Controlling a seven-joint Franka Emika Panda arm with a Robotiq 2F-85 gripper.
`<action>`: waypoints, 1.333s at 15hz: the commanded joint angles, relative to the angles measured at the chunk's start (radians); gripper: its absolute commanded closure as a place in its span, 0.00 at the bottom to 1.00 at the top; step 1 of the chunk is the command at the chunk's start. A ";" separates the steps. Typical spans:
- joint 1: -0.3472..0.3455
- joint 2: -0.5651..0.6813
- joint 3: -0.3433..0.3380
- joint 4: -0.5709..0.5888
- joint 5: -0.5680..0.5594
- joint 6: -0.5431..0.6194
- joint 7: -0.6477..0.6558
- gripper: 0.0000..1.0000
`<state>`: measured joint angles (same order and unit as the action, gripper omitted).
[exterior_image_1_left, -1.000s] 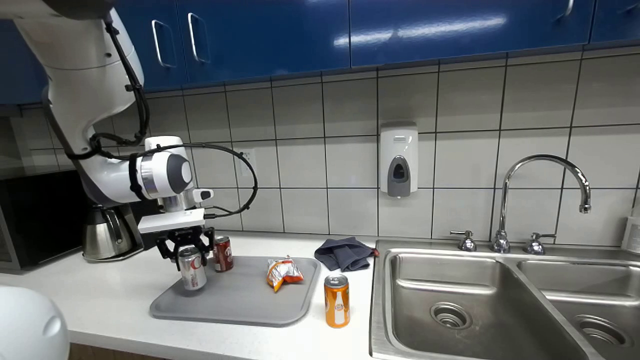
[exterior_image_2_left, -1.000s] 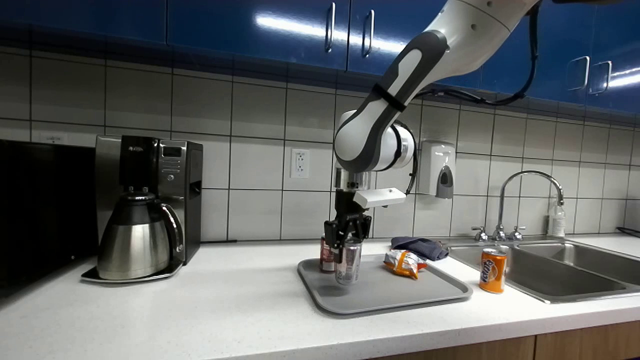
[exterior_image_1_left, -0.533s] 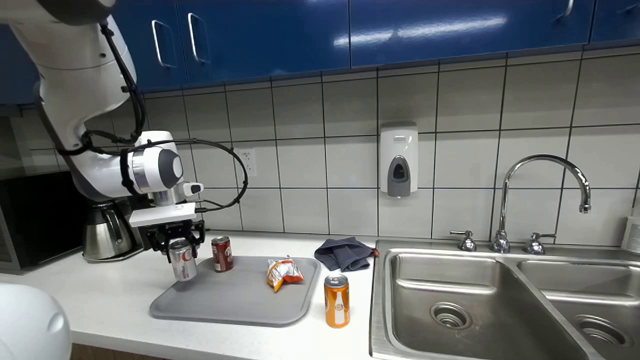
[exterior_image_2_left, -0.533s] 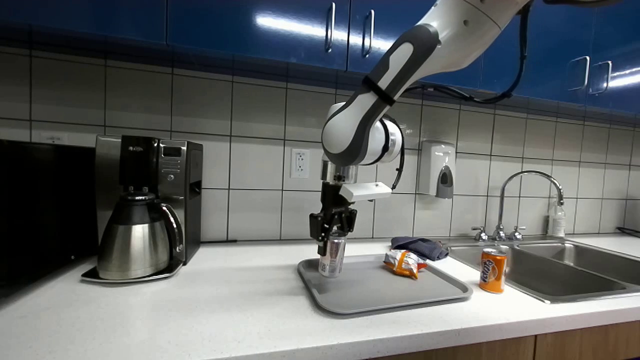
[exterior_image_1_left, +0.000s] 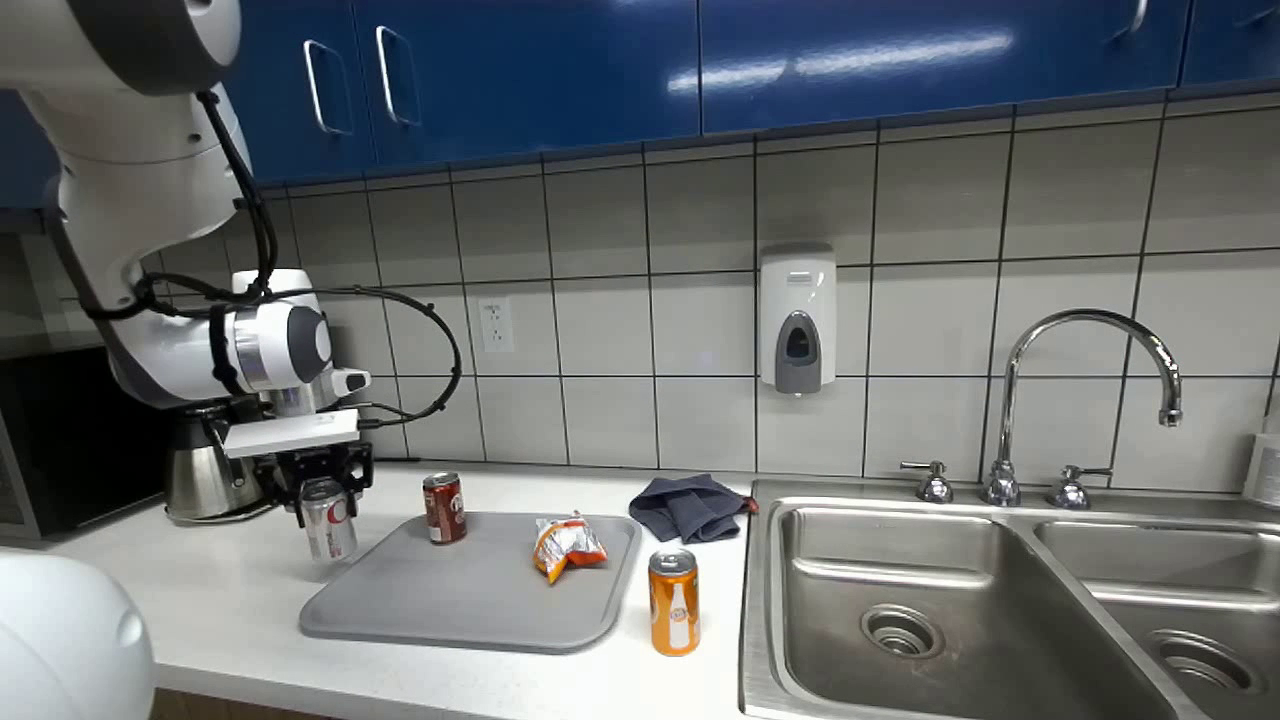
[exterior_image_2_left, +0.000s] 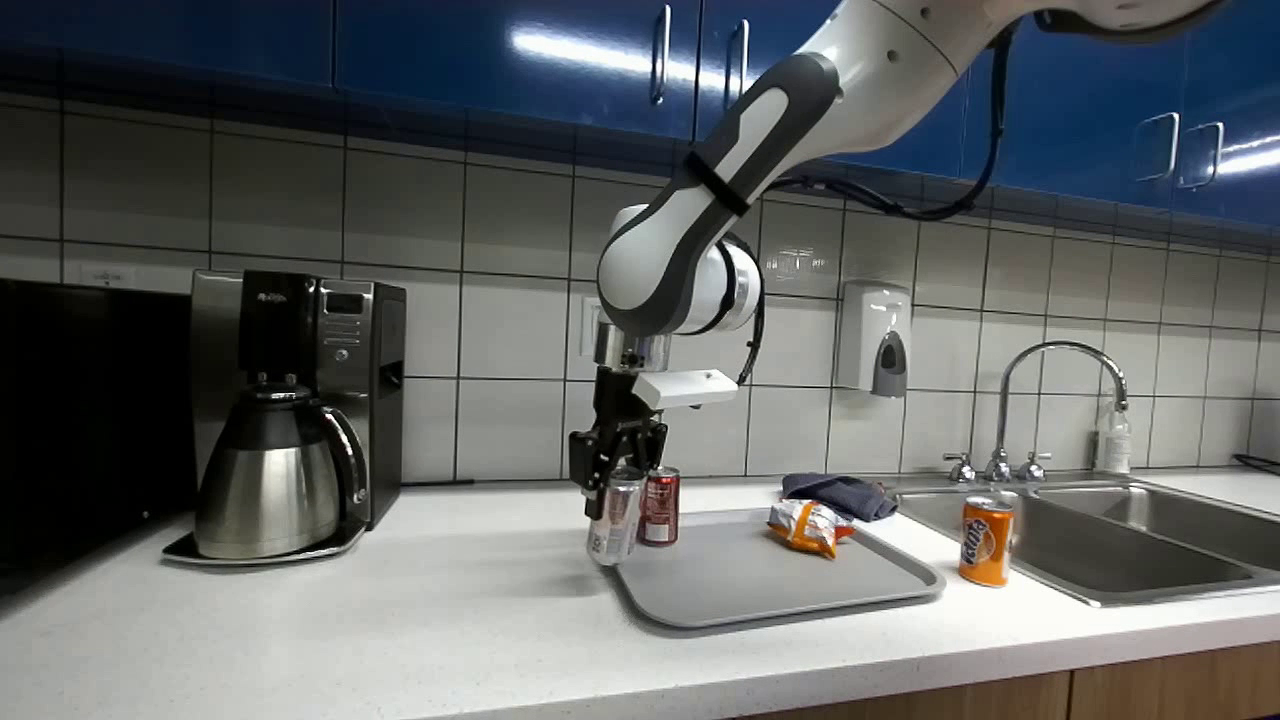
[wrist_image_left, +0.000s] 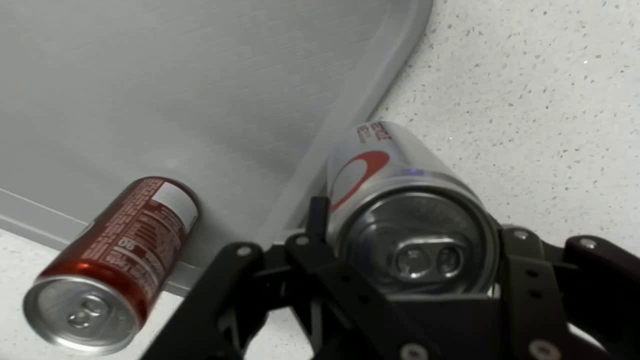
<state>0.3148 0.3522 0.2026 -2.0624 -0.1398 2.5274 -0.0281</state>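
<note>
- Within the gripper (exterior_image_1_left: 326, 510), clamped from both sides: silver can (wrist_image_left: 407, 210), slightly tilted, lettering only partly readable.
- Directly under the gripper, hard to make out any gap between can base and white countertop (exterior_image_2_left: 420, 610); base out of sight in the wrist view. Just off the edge of a gray tray (exterior_image_1_left: 480, 590) or slightly over its rim, unable to tell which.
- Behind the gripper, steel carafe (exterior_image_1_left: 205, 485) partly covered in an exterior view; behind the wrist, wall outlet (exterior_image_2_left: 588, 330) mostly covered.
- Well apart from the gripper, white rounded form (exterior_image_1_left: 70, 640) cut off at the frame's lower corner, hard to identify.
- Above the gripper, white arm (exterior_image_2_left: 755, 140) slanting down, upper links cut off at the frame's top; bends at the wrist, then points nearly straight down.
- Near the gripper, red can (exterior_image_1_left: 444, 508) upright on the tray; farther off, orange-and-silver snack bag (exterior_image_1_left: 568, 545) lying on the same tray.
- Beyond the tray from the gripper, orange can (exterior_image_1_left: 674, 602) upright on the countertop; also well apart, dark cloth (exterior_image_1_left: 688, 508) crumpled beside a steel sink (exterior_image_1_left: 762, 600).
- High above the gripper, blue cabinets (exterior_image_1_left: 530, 70); behind, pale tiled wall (exterior_image_1_left: 605, 320) with soap dispenser (exterior_image_1_left: 798, 320).
</note>
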 joint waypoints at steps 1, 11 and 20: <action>0.017 0.048 0.006 0.080 -0.031 -0.043 -0.006 0.61; 0.053 0.122 -0.002 0.164 -0.068 -0.109 -0.005 0.61; 0.061 0.161 -0.003 0.208 -0.070 -0.146 -0.008 0.61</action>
<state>0.3687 0.4999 0.2023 -1.9004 -0.1872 2.4312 -0.0282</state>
